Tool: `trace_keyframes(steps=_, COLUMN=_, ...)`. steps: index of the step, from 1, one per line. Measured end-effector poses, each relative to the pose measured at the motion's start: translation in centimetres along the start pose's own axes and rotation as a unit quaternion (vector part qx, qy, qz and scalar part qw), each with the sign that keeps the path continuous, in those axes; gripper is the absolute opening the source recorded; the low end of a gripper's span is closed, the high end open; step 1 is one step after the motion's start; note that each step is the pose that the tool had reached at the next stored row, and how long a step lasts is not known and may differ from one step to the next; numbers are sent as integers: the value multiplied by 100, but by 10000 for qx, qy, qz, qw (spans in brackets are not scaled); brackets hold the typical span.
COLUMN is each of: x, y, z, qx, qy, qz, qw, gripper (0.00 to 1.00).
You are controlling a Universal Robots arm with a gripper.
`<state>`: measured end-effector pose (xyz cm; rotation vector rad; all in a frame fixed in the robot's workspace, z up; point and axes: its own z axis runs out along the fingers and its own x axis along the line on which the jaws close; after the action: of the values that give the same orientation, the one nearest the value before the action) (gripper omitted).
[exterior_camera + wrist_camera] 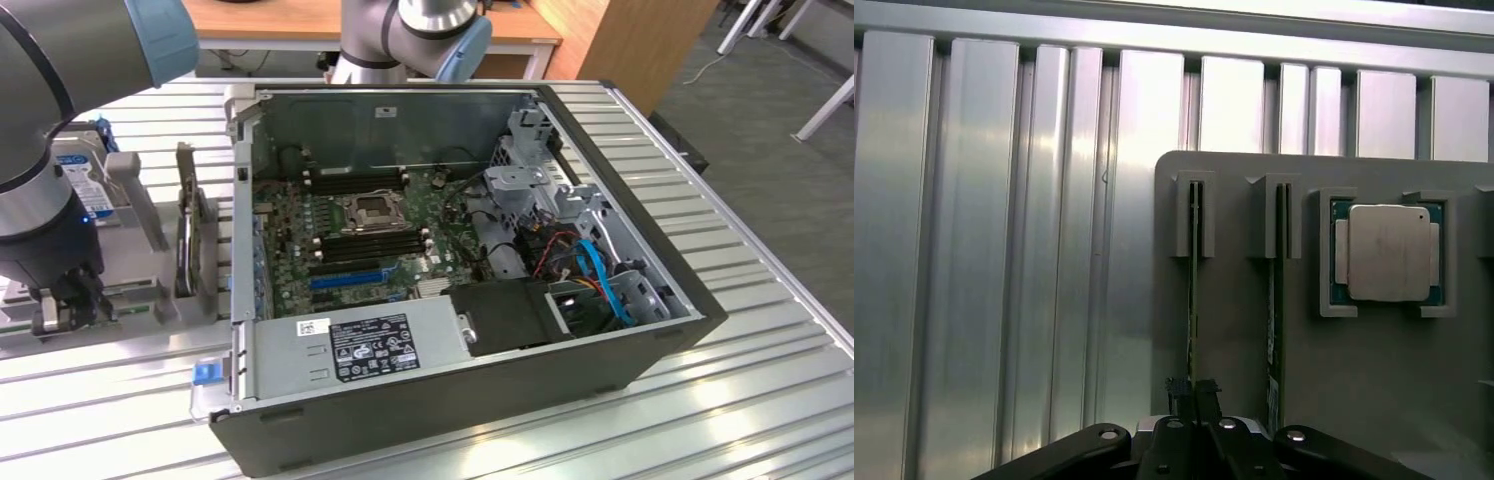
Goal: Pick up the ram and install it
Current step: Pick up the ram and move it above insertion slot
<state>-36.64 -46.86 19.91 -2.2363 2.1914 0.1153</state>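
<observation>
Gripper (1192, 392) pinching the ram (1194, 280)
Jaws pressed nearly together on the stick's thin edge; it stands on edge, long axis along its slot in the grey holder (1239, 330).

Bare slatted table (1004, 250) beside the hand (1192, 388), second stick (1276, 300) close alongside (narrow gap)

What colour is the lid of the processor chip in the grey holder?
The processor chip's lid is silver; the wrist view shows it best.
</observation>
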Motion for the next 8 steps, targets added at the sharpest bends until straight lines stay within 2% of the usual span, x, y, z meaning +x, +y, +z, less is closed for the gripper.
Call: trace_keyframes(steps=8, x=0, y=0, z=0, qx=4, qy=-3, qz=61, qw=10000, gripper=12)
